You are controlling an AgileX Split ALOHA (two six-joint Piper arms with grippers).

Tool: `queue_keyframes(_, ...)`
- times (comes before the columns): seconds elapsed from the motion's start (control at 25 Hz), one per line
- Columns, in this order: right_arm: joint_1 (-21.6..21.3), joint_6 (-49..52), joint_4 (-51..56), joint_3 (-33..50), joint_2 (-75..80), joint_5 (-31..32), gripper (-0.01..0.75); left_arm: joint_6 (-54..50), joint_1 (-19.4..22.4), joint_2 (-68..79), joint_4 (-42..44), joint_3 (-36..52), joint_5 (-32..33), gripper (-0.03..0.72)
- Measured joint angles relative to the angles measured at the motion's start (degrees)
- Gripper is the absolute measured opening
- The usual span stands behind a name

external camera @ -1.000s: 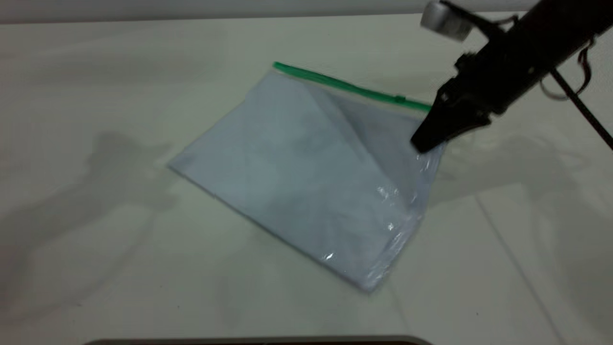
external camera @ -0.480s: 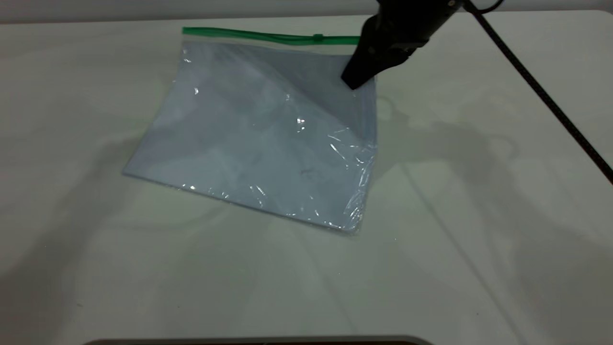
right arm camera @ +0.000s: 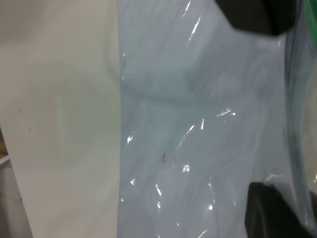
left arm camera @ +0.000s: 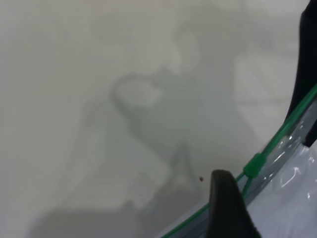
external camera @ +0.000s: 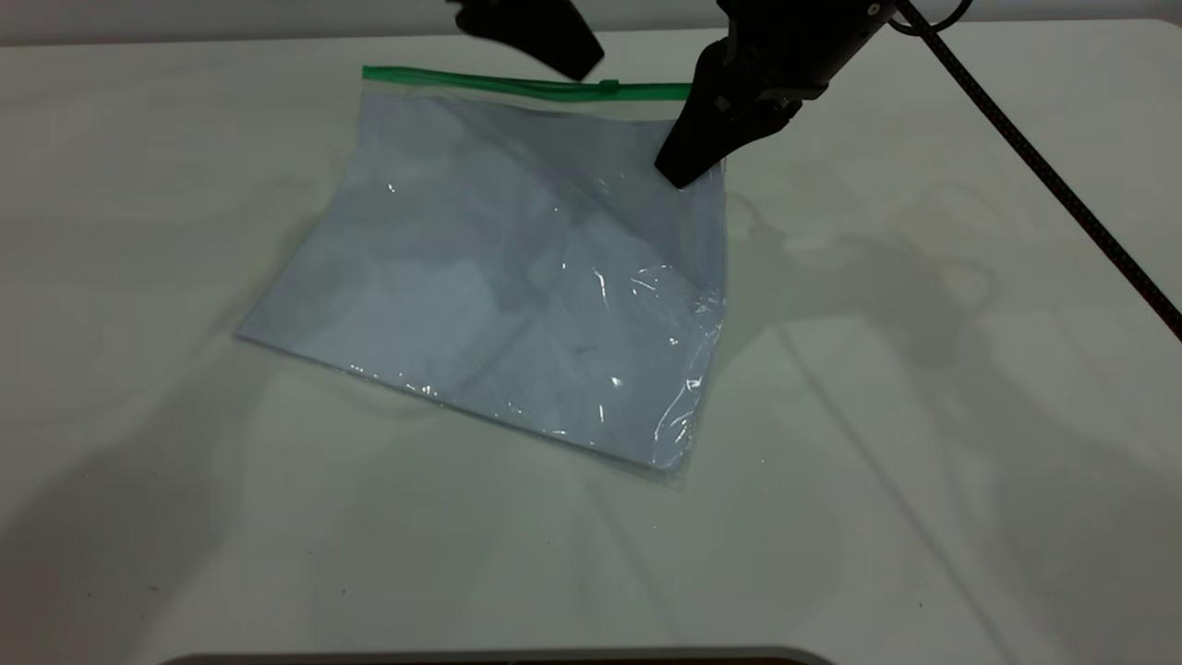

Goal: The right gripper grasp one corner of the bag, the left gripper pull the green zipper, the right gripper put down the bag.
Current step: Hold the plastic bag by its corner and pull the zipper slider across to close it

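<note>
The pale surface (external camera: 923, 517) carries one bag (external camera: 499, 286), a big flat clear pouch with a bluish sheet inside. Its near long edge rests on the surface toward the left, while its far side is raised, lifted from the far right corner (external camera: 706, 139). There the right hand (external camera: 681, 171) is clamped on the plastic just below the end of the green strip, and its flecked cable (external camera: 1034, 157) trails off to the right. In the right wrist view, a dark finger sits at either side with the bag's sheet between them, which fits a narrow, holding grip.

One green zipper (external camera: 526, 85) runs left to right along the bag's raised far edge, so its long axis lies across the scene. One small slider tab (external camera: 609, 87) sits on it, toward the right end and a little way left of the right hand.

The left hand (external camera: 554, 42) hangs at the far edge of the scene, just beyond the strip and slightly left of the slider. It is the hand nearer the tab, though apart from it. In its wrist view one dark finger (left arm camera: 230, 206) shows just beside the slider, but I cannot tell whether it is spread wide or closed.

By my reading, the corner grasp is done and the pull is next. The left hand must close on the slider and draw it leftward along the strip.
</note>
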Motion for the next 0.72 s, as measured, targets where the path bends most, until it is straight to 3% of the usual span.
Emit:
queue_keyframes(0.32,-0.1,0.0,-0.4,0.0,0.0,0.5,0.034,0.9,-2.7,1.7,0.8,-0.7,-1.1,0.475)
queue_keyframes(0.72,-0.1,0.0,-0.5,0.0,0.0,0.5,0.035,1.5,-2.7,1.7,0.7,-0.7,-3.7,0.363)
